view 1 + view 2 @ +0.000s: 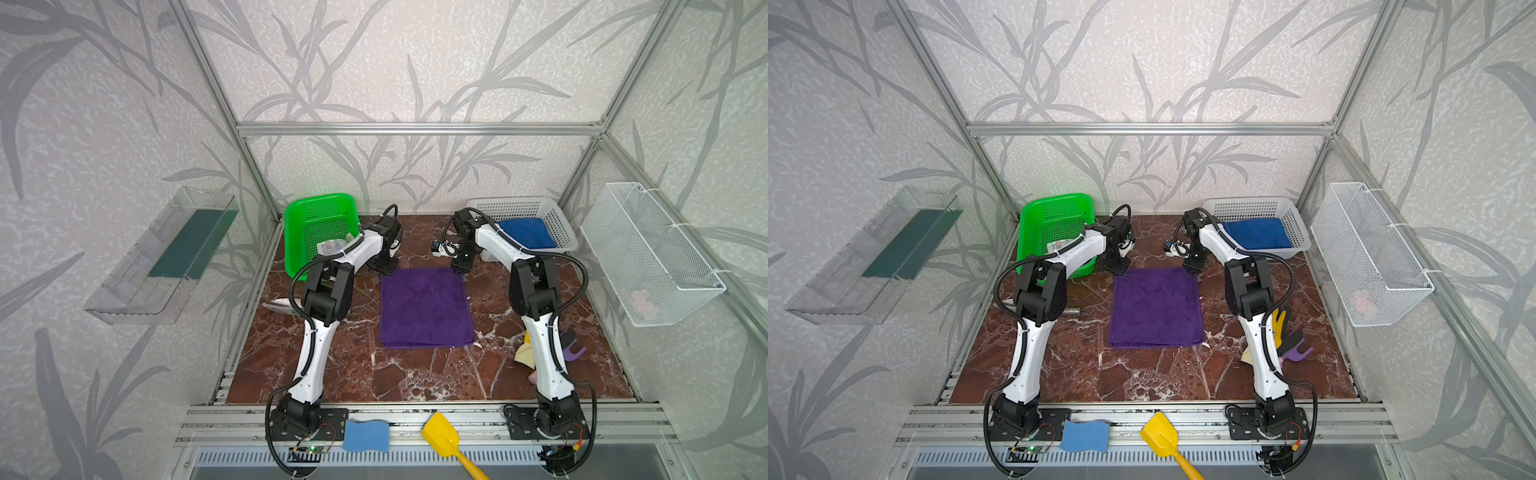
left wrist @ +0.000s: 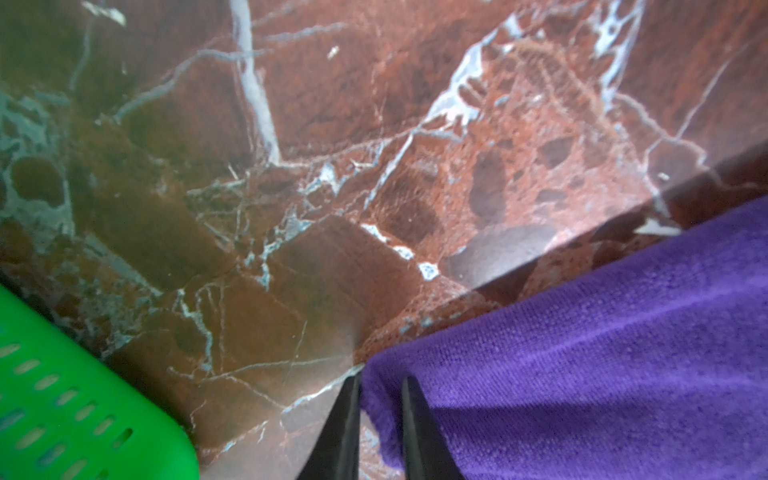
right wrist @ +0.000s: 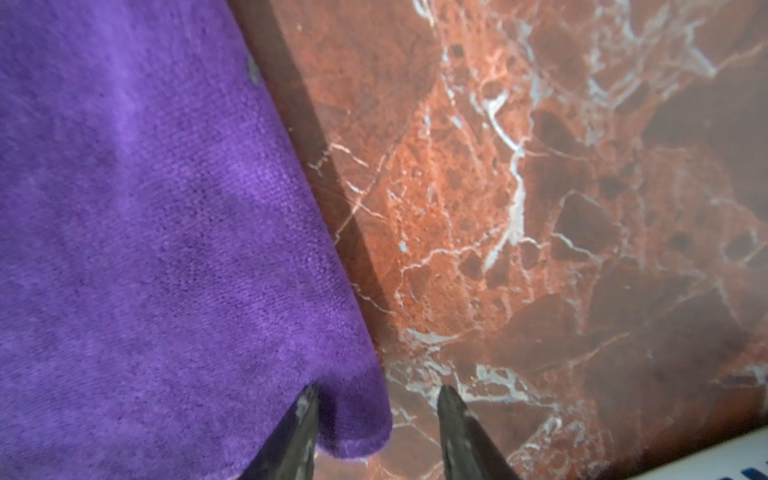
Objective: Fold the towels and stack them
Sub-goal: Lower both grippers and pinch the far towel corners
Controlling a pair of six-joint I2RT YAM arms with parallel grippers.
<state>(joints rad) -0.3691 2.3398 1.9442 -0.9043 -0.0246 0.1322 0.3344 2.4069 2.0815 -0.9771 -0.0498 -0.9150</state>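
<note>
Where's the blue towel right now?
In both top views the blue towel lies inside the white basket at the table's far right corner, beyond the purple towel.

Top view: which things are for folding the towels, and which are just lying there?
For the job: purple towel; blue towel in the white basket; left tool and right tool at the purple towel's far corners.
Just lying about: blue sponge, yellow scoop, yellow glove.
</note>
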